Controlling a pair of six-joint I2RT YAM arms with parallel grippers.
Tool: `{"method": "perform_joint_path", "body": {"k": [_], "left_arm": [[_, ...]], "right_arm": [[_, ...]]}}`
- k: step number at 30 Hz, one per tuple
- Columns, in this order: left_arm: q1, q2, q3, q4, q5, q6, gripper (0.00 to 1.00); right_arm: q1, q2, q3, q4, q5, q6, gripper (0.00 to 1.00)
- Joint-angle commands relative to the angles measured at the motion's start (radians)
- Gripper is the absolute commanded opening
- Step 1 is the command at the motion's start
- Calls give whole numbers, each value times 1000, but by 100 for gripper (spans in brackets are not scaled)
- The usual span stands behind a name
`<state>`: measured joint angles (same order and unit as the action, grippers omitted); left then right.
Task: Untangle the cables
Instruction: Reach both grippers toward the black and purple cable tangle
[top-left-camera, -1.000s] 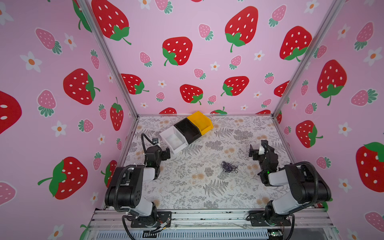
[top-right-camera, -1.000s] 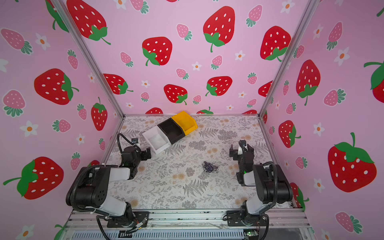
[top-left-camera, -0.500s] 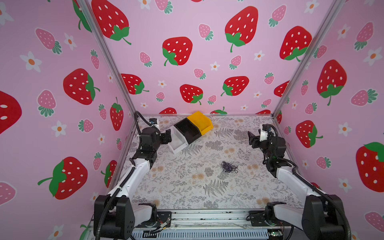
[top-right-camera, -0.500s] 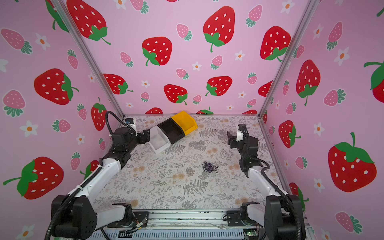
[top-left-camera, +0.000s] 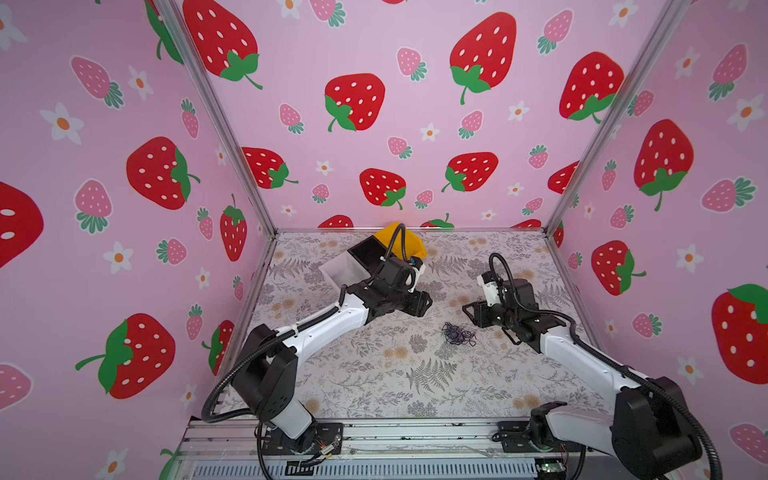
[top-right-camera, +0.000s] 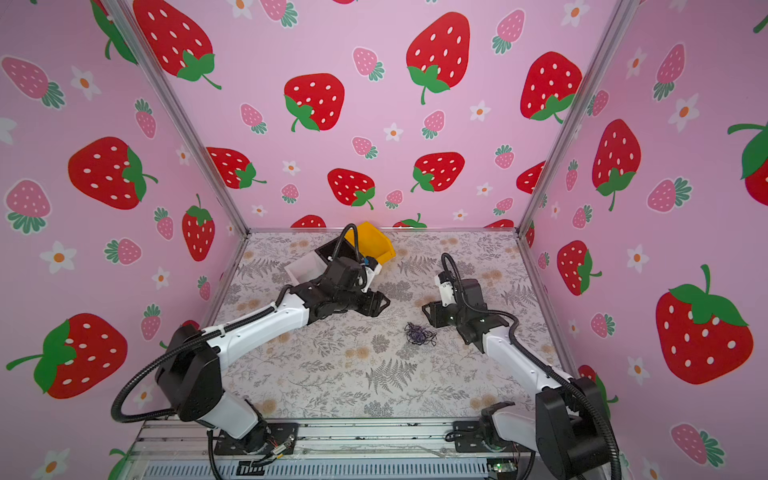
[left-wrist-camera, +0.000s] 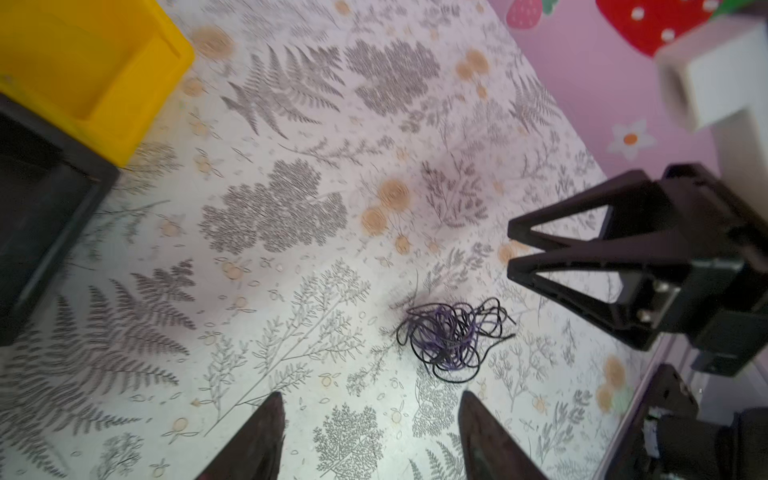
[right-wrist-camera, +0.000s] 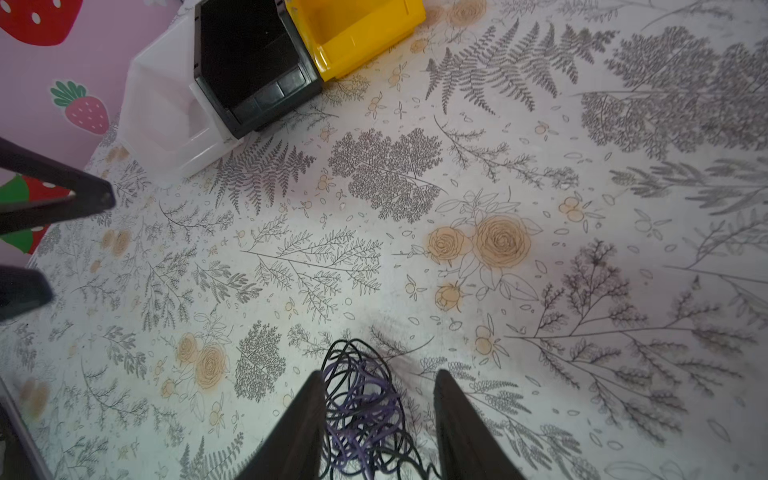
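The cables (right-wrist-camera: 361, 411) lie in one tangle just below the right gripper (right-wrist-camera: 379, 374), between its spread jaws. The left gripper (left-wrist-camera: 372, 395), also spread and empty, is near. Pinching the whole bundle could tighten the knots.

Top views overlook everything — wrist views share cables (left-wrist-camera: 451, 336).

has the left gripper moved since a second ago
Yes. The left gripper has swung from the near-left side of the white bin out past it toward the middle of the table, closer to the cables.
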<state>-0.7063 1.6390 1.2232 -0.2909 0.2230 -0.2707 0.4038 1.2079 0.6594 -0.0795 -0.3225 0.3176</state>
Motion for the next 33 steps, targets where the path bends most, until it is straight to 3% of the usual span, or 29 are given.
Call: {"method": "perform_joint_path", "body": {"k": [1, 5, 10, 15, 24, 27, 29, 33], "left_arm": [[-4, 49, 78, -80, 107, -15, 65], [-41, 141, 133, -111, 227, -14, 57], [-68, 250, 241, -225, 270, 8, 53], [-66, 292, 266, -274, 292, 16, 54], [-63, 312, 251, -273, 345, 59, 61], [-64, 327, 257, -277, 363, 67, 63], [-64, 342, 271, -287, 365, 70, 64], [-64, 396, 328, -336, 386, 81, 65]], "right_arm": [[4, -20, -25, -58, 15, 56, 44], [3, 46, -38, -50, -37, 59, 44], [4, 100, -39, -44, -95, 56, 45], [6, 141, -43, -43, -118, 52, 42], [15, 183, -6, -100, -76, 47, 27], [18, 155, -7, -109, -45, 66, 28], [20, 125, 3, -135, -7, 70, 36], [21, 57, 15, -166, 58, 75, 41]]}}
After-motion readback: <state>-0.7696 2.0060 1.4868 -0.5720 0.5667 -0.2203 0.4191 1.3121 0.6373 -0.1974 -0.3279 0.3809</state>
